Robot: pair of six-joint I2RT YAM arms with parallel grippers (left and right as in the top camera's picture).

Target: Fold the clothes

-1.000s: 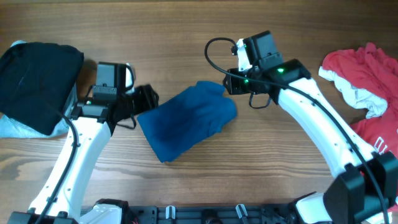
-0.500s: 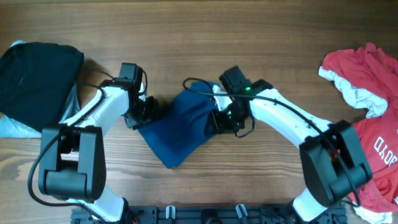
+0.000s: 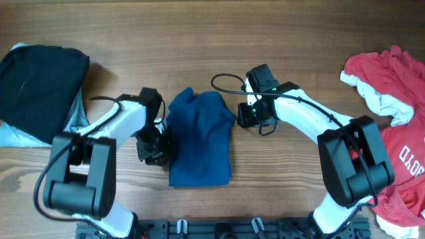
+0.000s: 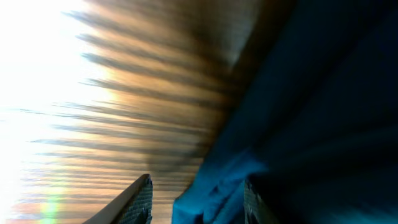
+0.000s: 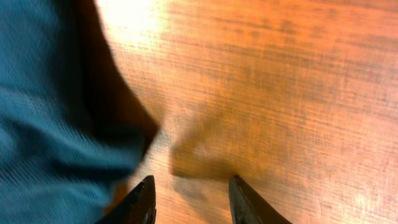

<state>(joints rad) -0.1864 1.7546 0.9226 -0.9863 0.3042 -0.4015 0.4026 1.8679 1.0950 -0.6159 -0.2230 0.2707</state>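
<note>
The dark blue T-shirt (image 3: 199,143) lies folded in a tall rectangle at the table's middle, one of the clothes. My left gripper (image 3: 157,149) is low at its left edge. In the left wrist view, the left gripper (image 4: 198,202) is open. A bunched fold of the blue shirt (image 4: 214,190) lies between its fingers, against the right one, with bare wood beside the left. My right gripper (image 3: 250,117) is just off the shirt's upper right corner. The right wrist view shows the right gripper (image 5: 191,202) open over bare wood, with the blue cloth (image 5: 50,124) to its left.
A black garment (image 3: 40,79) lies at the far left with pale blue cloth (image 3: 12,136) under it. Red shirts (image 3: 388,66), one with white lettering (image 3: 406,158), are heaped at the right edge. The wooden table (image 3: 199,40) shows between them.
The blue shirt has swung from a slant to upright and become narrower. My left gripper slid down its left edge with narrowing jaws. My right gripper came down beside the cloth.
</note>
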